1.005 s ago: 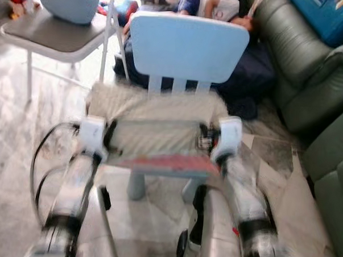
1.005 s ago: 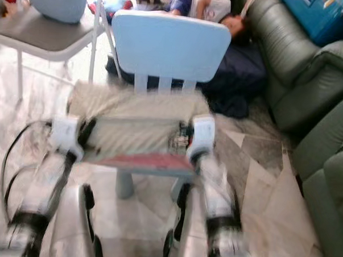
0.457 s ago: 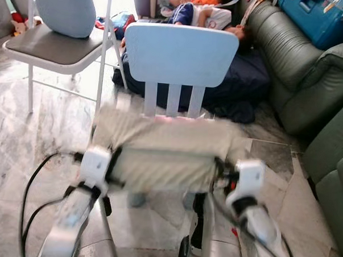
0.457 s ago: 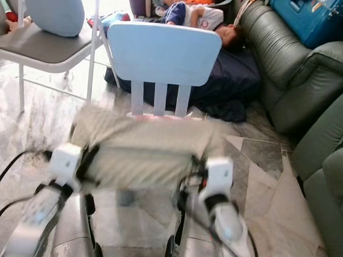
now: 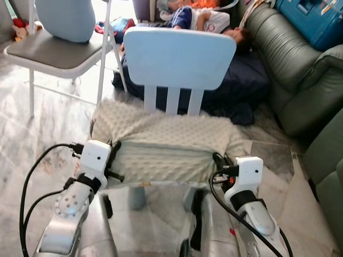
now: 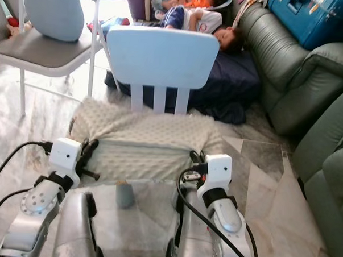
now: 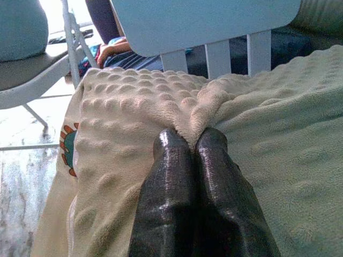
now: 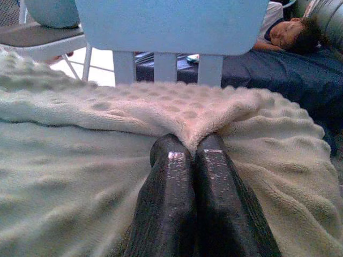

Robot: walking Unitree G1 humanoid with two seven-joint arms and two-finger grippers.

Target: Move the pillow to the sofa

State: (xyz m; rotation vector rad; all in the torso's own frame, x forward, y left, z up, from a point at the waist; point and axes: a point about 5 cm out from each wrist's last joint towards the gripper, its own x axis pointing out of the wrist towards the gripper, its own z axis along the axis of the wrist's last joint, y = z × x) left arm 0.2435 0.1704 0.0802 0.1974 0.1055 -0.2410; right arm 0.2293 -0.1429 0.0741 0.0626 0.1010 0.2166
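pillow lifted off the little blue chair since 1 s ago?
No. The cream dimpled pillow was already held up between both grippers earlier, and still hangs pinched by the left gripper and right gripper.

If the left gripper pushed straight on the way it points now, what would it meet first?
The left gripper is already shut on a fold of the cream pillow. Straight ahead lies more pillow, then probably the slats of the light blue chair; depth is unclear.
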